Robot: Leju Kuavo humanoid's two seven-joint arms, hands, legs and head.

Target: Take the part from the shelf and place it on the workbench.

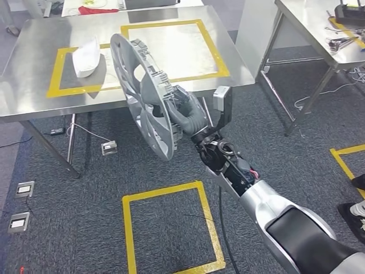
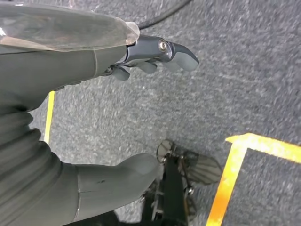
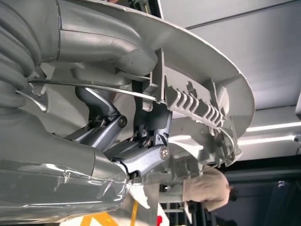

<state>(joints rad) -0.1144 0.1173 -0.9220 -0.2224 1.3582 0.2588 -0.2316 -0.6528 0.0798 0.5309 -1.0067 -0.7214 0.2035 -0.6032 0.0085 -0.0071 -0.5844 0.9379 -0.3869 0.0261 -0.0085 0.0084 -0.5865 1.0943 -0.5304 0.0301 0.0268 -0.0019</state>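
The part is a large grey wheel cover (image 1: 142, 94), a round disc with spokes and clips along its rim. My right hand (image 1: 183, 111) grips it by the rim and holds it on edge in the air, just in front of the steel workbench (image 1: 39, 48) and above the carpet. In the right wrist view my right hand (image 3: 106, 132) wraps its dark fingers (image 3: 142, 155) around the wheel cover's (image 3: 199, 75) ribbed inner rim. My left hand (image 2: 106, 113) hangs over the carpet with its fingers apart and nothing in it.
A white cap-like object (image 1: 86, 57) lies inside the left yellow square on the workbench. A second yellow square (image 1: 172, 48) is taped beside it. Another steel table (image 1: 309, 23) stands at the right. A yellow taped square (image 1: 167, 228) marks the carpet below.
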